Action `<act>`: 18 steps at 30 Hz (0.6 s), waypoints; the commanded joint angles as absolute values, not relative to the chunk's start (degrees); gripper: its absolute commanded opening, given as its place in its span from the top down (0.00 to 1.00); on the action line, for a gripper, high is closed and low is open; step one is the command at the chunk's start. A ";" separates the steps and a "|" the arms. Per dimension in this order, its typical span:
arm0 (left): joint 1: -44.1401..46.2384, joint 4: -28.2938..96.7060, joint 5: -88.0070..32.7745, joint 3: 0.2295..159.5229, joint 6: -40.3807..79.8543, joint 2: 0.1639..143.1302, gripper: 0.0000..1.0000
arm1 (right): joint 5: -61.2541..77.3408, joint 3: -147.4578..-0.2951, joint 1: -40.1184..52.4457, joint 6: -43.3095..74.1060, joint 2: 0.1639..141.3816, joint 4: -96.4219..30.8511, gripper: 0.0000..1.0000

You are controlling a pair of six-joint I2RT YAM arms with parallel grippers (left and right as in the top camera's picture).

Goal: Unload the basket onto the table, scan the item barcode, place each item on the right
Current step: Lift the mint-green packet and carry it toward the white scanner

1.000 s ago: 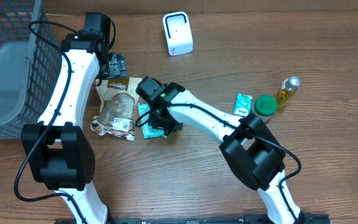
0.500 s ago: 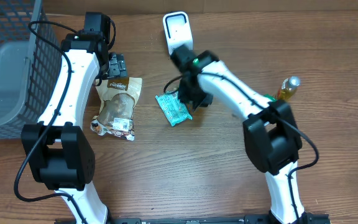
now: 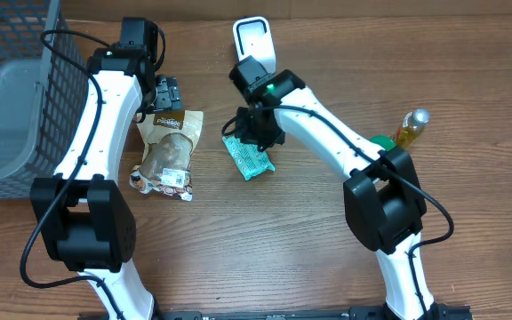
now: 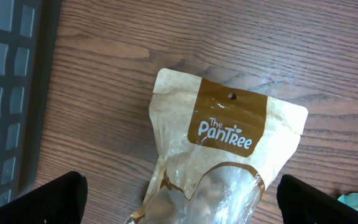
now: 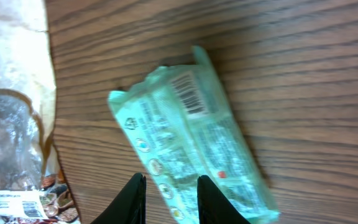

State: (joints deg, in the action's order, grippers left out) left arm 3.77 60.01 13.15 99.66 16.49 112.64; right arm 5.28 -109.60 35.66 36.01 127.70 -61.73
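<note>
Stretching under the green packet (image 3: 249, 157) is a brown wood-grain table (image 3: 265, 249).

brown pouch (image 4: 229, 155): "The PanTree" | green packet (image 5: 191, 143): barcode, print too small to read

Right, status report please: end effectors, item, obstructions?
Left end effector open above snack bag. Right end effector half-shut over green packet, grip unclear. Barcode faces up; only right arm between it and scanner.
</note>
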 commanded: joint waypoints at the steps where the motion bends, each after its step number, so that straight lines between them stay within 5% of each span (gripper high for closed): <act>1: 4.19 59.90 13.91 100.33 16.49 112.40 0.01 | 1.17 -110.59 37.10 35.92 128.07 -60.66 0.76; 12: 4.19 59.90 13.91 100.33 16.49 112.40 0.01 | -8.60 -110.54 37.95 35.94 128.07 -56.69 0.80; 15: 4.19 59.90 13.91 100.33 16.49 112.40 0.00 | -11.03 -109.89 37.63 35.97 128.07 -55.40 0.94; 18: 4.19 59.90 13.91 100.33 16.49 112.40 0.01 | -13.02 -108.18 37.36 35.97 128.07 -52.80 0.96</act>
